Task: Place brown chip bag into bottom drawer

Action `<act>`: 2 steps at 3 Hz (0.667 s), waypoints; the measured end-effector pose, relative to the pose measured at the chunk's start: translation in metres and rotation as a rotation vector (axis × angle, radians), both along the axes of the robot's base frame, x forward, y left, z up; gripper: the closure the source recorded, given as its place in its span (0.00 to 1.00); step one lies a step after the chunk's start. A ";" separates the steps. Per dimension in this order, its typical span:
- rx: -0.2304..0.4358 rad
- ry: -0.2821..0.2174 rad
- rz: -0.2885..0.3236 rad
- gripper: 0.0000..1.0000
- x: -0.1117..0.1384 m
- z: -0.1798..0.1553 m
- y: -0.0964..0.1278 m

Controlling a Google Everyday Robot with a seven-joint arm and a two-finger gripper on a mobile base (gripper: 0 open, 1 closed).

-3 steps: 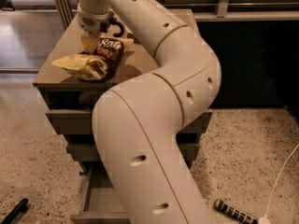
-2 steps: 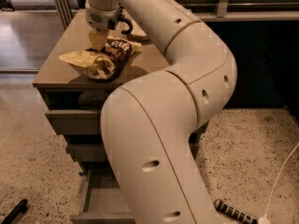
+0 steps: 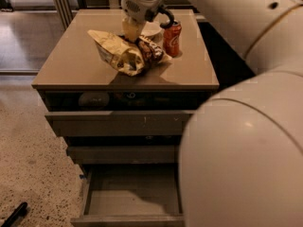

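Observation:
The brown chip bag point(image 3: 128, 53) is crumpled, with a pale yellow back and a dark brown front with white lettering. It hangs tilted over the middle of the cabinet top point(image 3: 66, 67) and casts a shadow below it. My gripper point(image 3: 132, 34) comes down from above and is shut on the bag's upper edge. The bottom drawer point(image 3: 132, 197) is pulled open at the bottom of the view, and its grey inside shows nothing in it. My large white arm point(image 3: 246, 126) hides the cabinet's right side.
An orange-red soda can point(image 3: 172, 38) stands just right of the bag. A white bowl point(image 3: 152, 30) sits behind the bag. The top drawer point(image 3: 118, 123) and middle drawer point(image 3: 123, 153) are pulled out slightly. A black object point(image 3: 14, 214) lies on the speckled floor at the left.
My arm has shifted so more of the open bottom drawer shows. The bag has moved from lying flat at the cabinet's front left to hanging tilted from my gripper.

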State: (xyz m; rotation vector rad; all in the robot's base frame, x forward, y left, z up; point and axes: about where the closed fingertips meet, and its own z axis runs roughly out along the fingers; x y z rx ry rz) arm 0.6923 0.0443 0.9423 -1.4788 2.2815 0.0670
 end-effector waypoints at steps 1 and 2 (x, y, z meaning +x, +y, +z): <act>0.037 -0.052 -0.148 1.00 -0.039 0.023 -0.068; 0.018 -0.029 -0.178 1.00 -0.057 0.010 -0.088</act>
